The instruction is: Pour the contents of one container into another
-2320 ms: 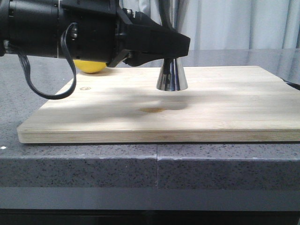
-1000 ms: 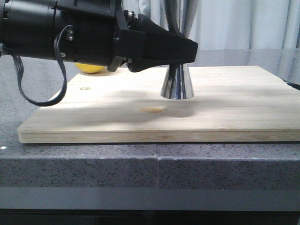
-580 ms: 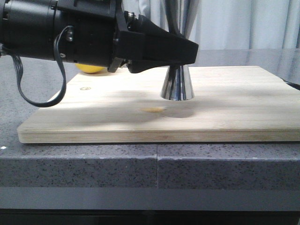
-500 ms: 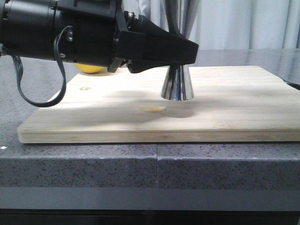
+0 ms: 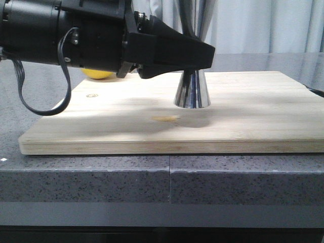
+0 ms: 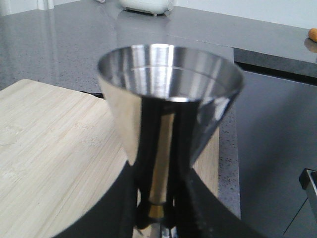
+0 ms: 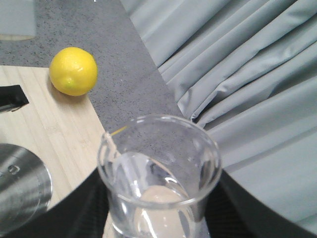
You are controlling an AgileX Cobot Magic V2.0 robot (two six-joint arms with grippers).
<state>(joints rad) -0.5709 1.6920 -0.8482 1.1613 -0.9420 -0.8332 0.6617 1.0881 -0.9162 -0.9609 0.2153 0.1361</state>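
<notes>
The steel jigger (image 5: 192, 93) is held with its lower cone just above the wooden board (image 5: 253, 116). My left gripper (image 5: 195, 54) reaches in from the left and is shut on its narrow waist. In the left wrist view the jigger's open upper cup (image 6: 168, 99) fills the middle, and black fingers (image 6: 124, 208) press either side of the gold-ringed waist. The clear glass beaker (image 7: 158, 173) sits in my right gripper (image 7: 158, 220), which is shut on it; clear liquid seems to lie inside. The jigger's rim (image 7: 20, 188) lies below and beside the beaker. Beaker and right gripper are out of the front view.
A yellow lemon (image 7: 73, 71) lies at the board's far left corner, partly hidden behind my left arm (image 5: 98, 75). A small yellowish spot (image 5: 164, 119) marks the board in front of the jigger. Grey stone counter (image 5: 167, 182) surrounds the board; grey curtains (image 7: 247, 74) hang behind.
My left gripper and the jigger shifted a little to the right about two seconds ago. Over the last second nothing visibly moved.
</notes>
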